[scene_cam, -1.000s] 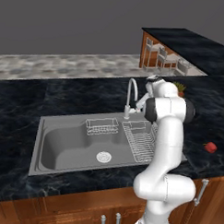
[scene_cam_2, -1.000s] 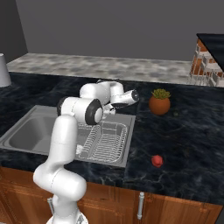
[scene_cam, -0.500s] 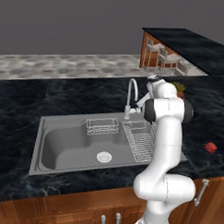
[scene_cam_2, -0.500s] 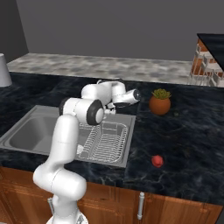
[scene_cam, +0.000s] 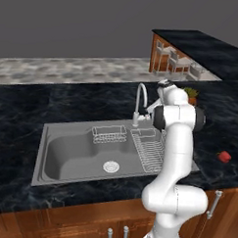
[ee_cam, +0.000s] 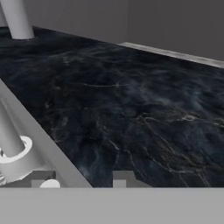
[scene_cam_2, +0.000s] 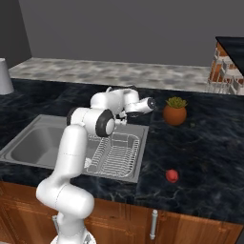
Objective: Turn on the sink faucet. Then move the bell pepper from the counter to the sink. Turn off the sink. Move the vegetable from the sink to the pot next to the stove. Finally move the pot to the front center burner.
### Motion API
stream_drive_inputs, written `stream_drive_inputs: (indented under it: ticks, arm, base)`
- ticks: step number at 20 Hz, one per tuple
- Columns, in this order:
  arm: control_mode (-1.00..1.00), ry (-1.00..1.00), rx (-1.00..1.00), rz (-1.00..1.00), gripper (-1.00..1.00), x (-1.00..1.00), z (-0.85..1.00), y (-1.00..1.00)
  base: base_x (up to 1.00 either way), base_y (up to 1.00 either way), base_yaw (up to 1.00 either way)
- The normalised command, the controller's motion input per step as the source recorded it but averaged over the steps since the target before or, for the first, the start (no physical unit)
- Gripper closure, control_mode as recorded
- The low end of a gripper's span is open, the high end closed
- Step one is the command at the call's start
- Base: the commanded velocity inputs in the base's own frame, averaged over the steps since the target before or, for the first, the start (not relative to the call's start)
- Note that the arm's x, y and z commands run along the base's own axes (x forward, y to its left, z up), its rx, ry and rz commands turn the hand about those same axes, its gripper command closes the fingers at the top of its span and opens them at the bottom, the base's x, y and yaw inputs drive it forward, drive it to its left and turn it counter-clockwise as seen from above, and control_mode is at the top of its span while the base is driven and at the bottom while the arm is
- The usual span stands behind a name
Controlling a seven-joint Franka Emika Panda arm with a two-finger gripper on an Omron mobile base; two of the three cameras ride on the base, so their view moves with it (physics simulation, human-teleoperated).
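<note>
The curved silver faucet stands behind the steel sink, and no water shows at its spout. My gripper hovers just right of the faucet's base, low over the counter, and looks open with nothing held. In the hand view the faucet's base is at lower left, beside my gripper, whose tips barely rise into view. The red bell pepper lies on the dark counter far right of the sink, also seen near the counter's front. The pot and stove are out of view.
A wire dish rack fills the sink's right part, and a small basket hangs at its back. A potted plant stands behind the pepper. A white cylinder sits far left on the counter.
The hand has shifted only slightly beside the faucet. The pepper and everything else stay where they were.
</note>
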Motion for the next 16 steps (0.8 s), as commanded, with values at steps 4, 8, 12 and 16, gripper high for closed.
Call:
stream_drive_inputs:
  ticks: [4,8,12,16]
  arm:
    - [-1.00,0.00,0.00,-0.06,1.00,0.00,-0.74,-0.73]
    - [-1.00,0.00,0.00,-0.06,1.00,0.00,-0.76,-0.73]
    - [-1.00,0.00,0.00,-0.05,1.00,-0.01,-0.79,-0.71]
    - [-1.00,-0.01,0.00,-0.05,1.00,-0.02,-0.82,-0.74]
  base:
    - [0.00,0.00,0.00]
    - [0.00,0.00,0.00]
    - [0.00,0.00,0.00]
    - [0.00,0.00,0.00]
